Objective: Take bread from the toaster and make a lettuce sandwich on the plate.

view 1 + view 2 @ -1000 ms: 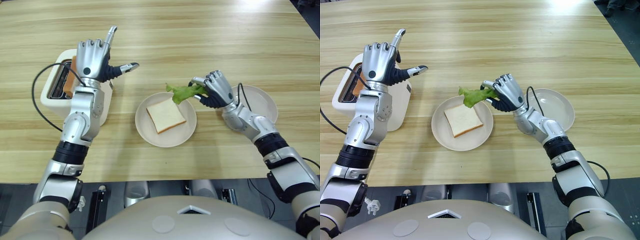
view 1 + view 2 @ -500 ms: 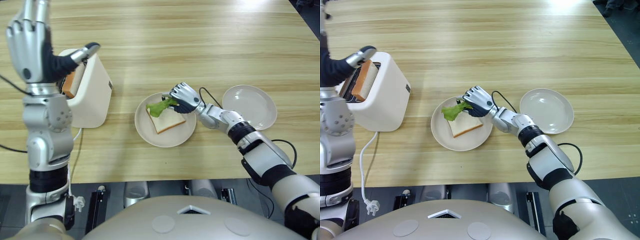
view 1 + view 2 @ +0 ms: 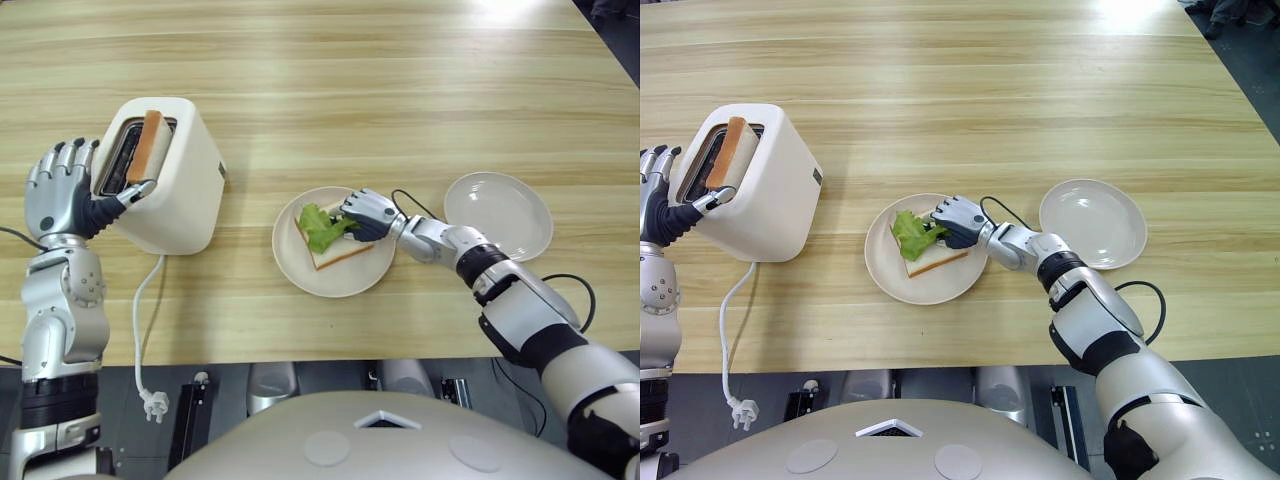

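A white toaster (image 3: 170,185) stands at the left with one slice of bread (image 3: 149,143) sticking up from its slot. My left hand (image 3: 62,190) is at the toaster's left side, fingers spread, thumb near the slot, holding nothing. A beige plate (image 3: 300,270) in the middle carries a bread slice (image 3: 345,253). A green lettuce leaf (image 3: 319,226) lies on that slice, and my right hand (image 3: 368,213) is shut on the leaf's right end, low over the plate.
A second, bare plate (image 3: 498,214) sits to the right of the sandwich plate. The toaster's white cord (image 3: 140,330) runs down to a plug (image 3: 153,405) past the table's front edge. A black cable (image 3: 410,200) loops by my right wrist.
The camera view has not shifted. My right hand has carried the lettuce left and down onto the bread slice. My left hand has moved from above the toaster to its left side.
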Motion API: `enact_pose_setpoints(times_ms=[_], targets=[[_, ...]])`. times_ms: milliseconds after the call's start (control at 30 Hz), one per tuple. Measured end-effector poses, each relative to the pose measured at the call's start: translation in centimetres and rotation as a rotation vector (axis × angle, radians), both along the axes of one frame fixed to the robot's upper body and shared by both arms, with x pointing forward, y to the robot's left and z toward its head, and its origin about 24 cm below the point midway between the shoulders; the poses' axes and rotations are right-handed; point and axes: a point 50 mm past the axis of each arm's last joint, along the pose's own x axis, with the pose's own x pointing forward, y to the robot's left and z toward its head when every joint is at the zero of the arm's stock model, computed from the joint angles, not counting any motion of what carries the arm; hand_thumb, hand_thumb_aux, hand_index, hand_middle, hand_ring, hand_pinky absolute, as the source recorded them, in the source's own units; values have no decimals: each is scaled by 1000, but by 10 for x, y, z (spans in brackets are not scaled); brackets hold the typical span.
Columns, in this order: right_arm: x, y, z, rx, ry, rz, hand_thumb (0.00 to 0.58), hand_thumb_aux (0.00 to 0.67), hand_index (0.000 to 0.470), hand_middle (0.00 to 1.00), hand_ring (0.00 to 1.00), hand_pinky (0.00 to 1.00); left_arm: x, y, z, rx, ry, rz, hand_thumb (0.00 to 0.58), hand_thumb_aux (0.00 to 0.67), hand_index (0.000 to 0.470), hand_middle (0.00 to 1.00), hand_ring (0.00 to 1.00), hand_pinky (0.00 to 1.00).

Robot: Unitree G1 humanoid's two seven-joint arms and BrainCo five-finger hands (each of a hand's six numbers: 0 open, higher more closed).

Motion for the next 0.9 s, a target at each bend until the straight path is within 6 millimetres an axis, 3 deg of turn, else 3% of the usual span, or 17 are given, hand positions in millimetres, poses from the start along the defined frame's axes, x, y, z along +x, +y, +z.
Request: enact_pose_setpoints(times_ms=[33, 367, 633, 900], targets=[[0, -2, 0, -3, 2, 0, 0, 0, 0, 882, 882, 882, 0, 1, 1, 2, 1, 1, 0, 0, 0, 0, 0, 0], [-2, -8, 1, -26, 26, 11, 0, 0, 0, 863, 863, 863, 4, -8, -19, -36, 105, -39, 0, 0, 0, 0, 0, 0], [2, -11, 11, -12, -4, 3, 0, 0, 0, 839, 839, 839, 7, -13, -22, -41, 110, -53, 0, 0, 0, 0, 0, 0], [1, -8, 19, 15, -4, 18, 0, 0, 0, 753, 753, 753, 10, -19, -23, -52, 108, -69, 0, 0, 0, 0, 0, 0]])
